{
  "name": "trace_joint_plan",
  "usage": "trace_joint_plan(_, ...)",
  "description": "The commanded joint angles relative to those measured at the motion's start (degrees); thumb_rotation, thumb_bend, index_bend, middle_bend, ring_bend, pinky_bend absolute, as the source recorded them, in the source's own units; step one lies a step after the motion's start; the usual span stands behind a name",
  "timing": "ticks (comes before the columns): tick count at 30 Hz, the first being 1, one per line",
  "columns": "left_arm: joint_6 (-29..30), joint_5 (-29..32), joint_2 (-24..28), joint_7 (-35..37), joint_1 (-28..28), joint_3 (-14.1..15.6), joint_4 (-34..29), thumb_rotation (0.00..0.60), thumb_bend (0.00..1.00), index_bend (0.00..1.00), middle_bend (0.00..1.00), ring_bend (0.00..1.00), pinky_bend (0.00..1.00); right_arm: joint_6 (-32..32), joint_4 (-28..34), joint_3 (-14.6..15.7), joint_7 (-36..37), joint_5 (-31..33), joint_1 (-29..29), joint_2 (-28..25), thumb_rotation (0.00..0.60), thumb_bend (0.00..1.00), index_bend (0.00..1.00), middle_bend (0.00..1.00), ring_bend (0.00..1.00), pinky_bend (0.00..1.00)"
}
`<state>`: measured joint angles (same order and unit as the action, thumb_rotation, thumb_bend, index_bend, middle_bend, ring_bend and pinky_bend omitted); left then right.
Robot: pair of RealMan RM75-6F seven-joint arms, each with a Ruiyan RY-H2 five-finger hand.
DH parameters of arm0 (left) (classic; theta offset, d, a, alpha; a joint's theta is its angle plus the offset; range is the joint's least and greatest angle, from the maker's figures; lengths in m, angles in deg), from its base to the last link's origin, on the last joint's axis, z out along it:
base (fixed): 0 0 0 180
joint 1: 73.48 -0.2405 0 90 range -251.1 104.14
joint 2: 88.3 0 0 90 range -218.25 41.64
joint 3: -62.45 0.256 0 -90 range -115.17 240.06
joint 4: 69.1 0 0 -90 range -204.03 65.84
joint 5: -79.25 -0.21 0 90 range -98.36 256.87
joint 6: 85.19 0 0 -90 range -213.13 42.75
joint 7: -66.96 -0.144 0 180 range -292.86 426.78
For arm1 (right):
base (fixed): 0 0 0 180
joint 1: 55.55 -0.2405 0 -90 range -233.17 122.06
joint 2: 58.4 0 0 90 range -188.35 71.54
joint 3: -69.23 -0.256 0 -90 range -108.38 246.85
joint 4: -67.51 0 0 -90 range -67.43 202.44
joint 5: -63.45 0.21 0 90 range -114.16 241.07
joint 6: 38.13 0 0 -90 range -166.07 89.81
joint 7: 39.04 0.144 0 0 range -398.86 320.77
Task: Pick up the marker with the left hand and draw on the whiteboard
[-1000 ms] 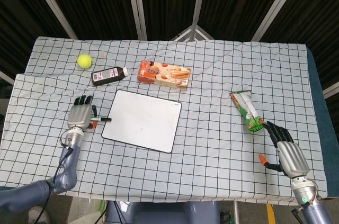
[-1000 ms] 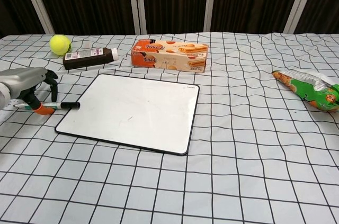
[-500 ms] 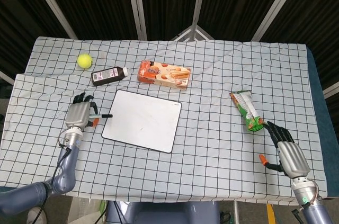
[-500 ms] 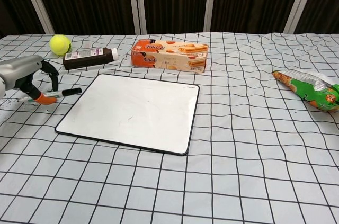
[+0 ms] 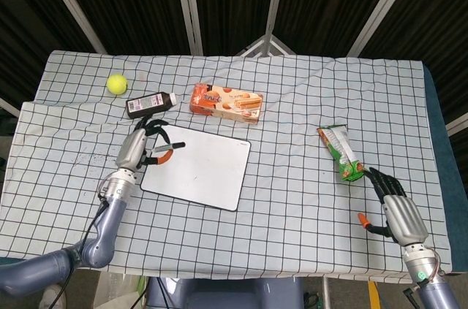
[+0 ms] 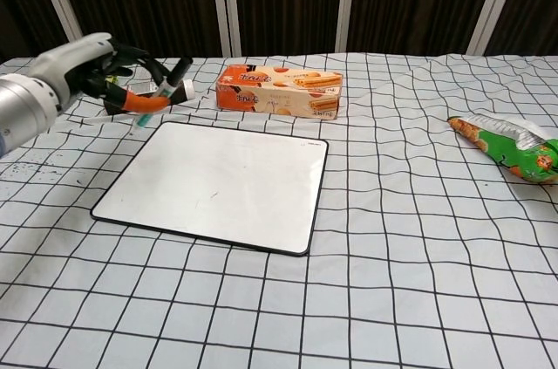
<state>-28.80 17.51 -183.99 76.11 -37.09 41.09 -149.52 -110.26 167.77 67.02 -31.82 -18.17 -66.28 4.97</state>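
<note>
One checkered cloth point(image 5: 292, 199), dark curtains behind; left robot hand point(image 5: 143, 144) grips marker point(image 5: 167, 150), right robot hand point(image 5: 395, 207) released.

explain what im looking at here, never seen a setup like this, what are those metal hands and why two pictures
It is a robot with two arms, each ending in a robot hand with fingers, worked remotely by a person. Both pictures show the same moment. One camera sits at the robot's head and looks down on the table; the other sits at its chest and looks across it.

The table is covered with a checked cloth. On it lie a whiteboard, a tennis ball, a dark bottle on its side, an orange biscuit box and a green snack packet.

The left robot hand holds a marker, lifted over the left part of the whiteboard. The right robot hand rests at the table's edge with its fingers apart, holding nothing; only the head camera shows it.
</note>
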Motion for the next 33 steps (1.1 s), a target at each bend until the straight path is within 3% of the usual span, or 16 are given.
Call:
trace_joint_plan(1,-3.5,-1.2,-2.6,4.6,2.2,-0.9,1.9,0.6,0.55,0.7,0.24,0.02,0.05,0.1,0.0,-0.1,0.2,0.1,0.0,-0.1,0.6,0.33,0.0,0.0,0.0,0.0)
trace_joint_plan(15,-5.0,-2.0,-10.8,10.2,6.6,-1.7,11.9,0.6,0.55,0.7,0.25,0.02,0.05,0.9,-0.1,-0.2,1.2,0.7,-0.3,-0.2,0.6,0.33,0.0,0.0,0.0,0.0)
trace_joint_plan(33,-5.5,-3.4,-15.7,15.8,8.6,-1.8,17.0,0.6,0.54,0.7,0.25,0.02,0.05,1.0,0.0,-0.2,1.6,0.6,-0.4,-0.4,0.6,0.33,0.0,0.0,0.0,0.0)
